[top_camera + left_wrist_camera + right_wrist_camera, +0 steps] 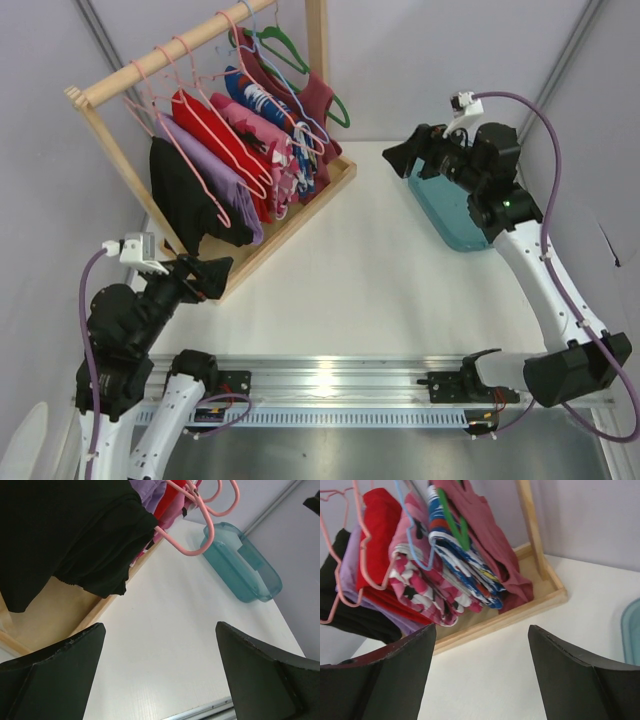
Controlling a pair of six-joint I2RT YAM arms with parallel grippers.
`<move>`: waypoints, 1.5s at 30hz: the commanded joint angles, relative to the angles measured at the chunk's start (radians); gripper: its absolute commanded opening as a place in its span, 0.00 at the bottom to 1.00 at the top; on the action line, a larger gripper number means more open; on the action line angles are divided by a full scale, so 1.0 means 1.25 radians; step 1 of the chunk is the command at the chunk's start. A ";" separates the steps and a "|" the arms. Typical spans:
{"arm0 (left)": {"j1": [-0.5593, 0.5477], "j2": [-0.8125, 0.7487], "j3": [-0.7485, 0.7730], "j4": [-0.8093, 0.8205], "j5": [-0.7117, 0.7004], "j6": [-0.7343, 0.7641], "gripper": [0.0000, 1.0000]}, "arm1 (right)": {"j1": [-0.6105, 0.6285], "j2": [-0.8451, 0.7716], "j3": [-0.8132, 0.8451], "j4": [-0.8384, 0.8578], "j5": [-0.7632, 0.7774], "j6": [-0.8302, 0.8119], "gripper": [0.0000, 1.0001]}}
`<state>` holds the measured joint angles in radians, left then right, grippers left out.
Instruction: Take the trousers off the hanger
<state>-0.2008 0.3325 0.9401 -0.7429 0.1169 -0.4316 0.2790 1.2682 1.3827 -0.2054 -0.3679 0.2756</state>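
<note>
The pink patterned trousers [265, 143] hang folded on the wooden rack, between a plain red garment [215, 135] and a blue-white-red one [262, 100]. They also show in the right wrist view [427, 587]. A pale-pink hanger [243, 62] rises from them to the rail. My right gripper [405, 158] [482, 627] is open and empty, in the air right of the rack and facing it. My left gripper [215, 275] [160, 625] is open and empty, by the rack's near corner, under a black garment [60, 530].
The rack's wooden base [300, 215] lies along the table's left side. Several more garments and hangers, pink, lilac and green, fill the rail. A teal bin [450, 215] [240, 570] sits at the right, below my right arm.
</note>
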 commanded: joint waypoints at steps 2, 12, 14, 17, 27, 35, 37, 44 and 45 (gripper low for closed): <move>-0.004 0.022 0.041 0.060 0.061 0.041 0.99 | 0.072 0.024 0.085 0.005 -0.016 -0.060 0.82; -0.004 0.060 0.066 0.099 0.170 0.041 0.93 | 0.193 0.096 0.185 -0.011 0.018 -0.061 0.81; -0.004 0.057 0.077 0.097 0.172 0.040 0.93 | 0.211 0.119 0.225 -0.020 0.026 -0.065 0.79; -0.004 0.057 0.123 0.106 0.176 0.025 0.94 | 0.254 0.149 0.283 -0.041 0.040 -0.074 0.78; -0.004 0.119 0.242 0.106 0.186 0.029 0.93 | 0.328 0.317 0.548 -0.211 0.190 -0.109 0.71; -0.004 0.141 0.264 0.116 0.196 0.035 0.94 | 0.333 0.430 0.682 -0.297 0.180 -0.128 0.58; -0.004 0.141 0.263 0.117 0.195 0.038 0.95 | 0.334 0.451 0.715 -0.313 0.169 -0.135 0.56; -0.004 0.133 0.248 0.113 0.176 0.048 0.97 | 0.339 0.485 0.767 -0.351 0.129 -0.135 0.48; -0.004 0.134 0.243 0.114 0.176 0.048 0.97 | 0.342 0.486 0.767 -0.350 0.129 -0.137 0.46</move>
<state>-0.2008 0.5018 1.2366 -0.6147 0.3431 -0.3904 0.6933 1.8832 2.2837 -0.6357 -0.1780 0.1215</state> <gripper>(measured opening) 0.971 0.474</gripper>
